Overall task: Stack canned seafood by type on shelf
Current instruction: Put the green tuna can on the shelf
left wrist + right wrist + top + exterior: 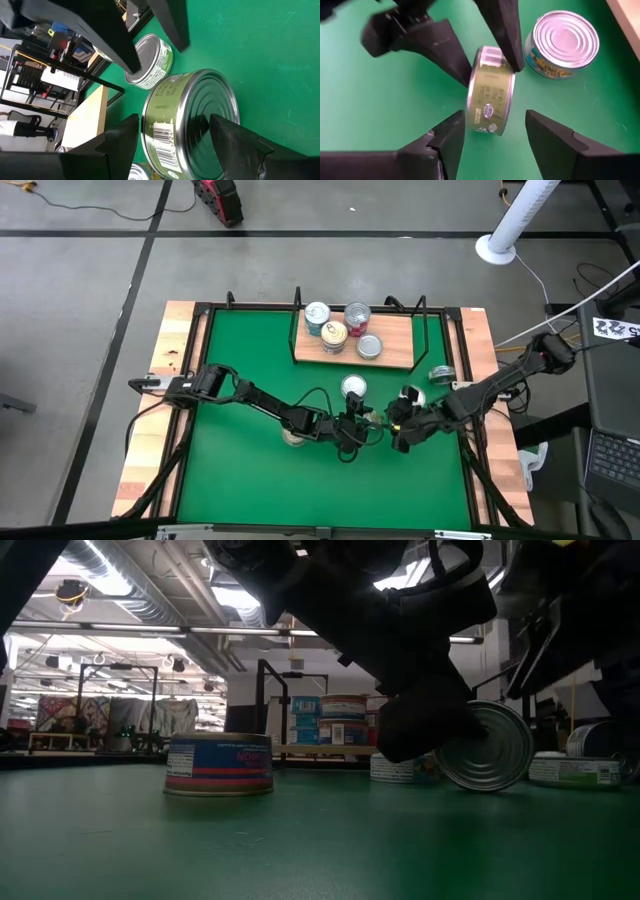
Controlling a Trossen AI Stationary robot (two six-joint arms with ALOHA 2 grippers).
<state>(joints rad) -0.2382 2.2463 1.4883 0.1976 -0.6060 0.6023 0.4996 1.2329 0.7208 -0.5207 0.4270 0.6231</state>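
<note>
High view: you see round silver-lidded tins on the light-wood shelf (385,345) at the counter's far side; others remain on the green mat.

Low view: a blue-and-red tin (219,764) lies flat, unshelved.

Left wrist view: the left gripper (175,145) pinches an olive-green-labelled tin (187,125) standing on edge.

Right wrist view: the right gripper (495,132) has jaws spread around that tin, not touching.

More than four tins (331,333) on the shelf (395,352); about five on the mat (250,470); two grippers (352,427)
</note>
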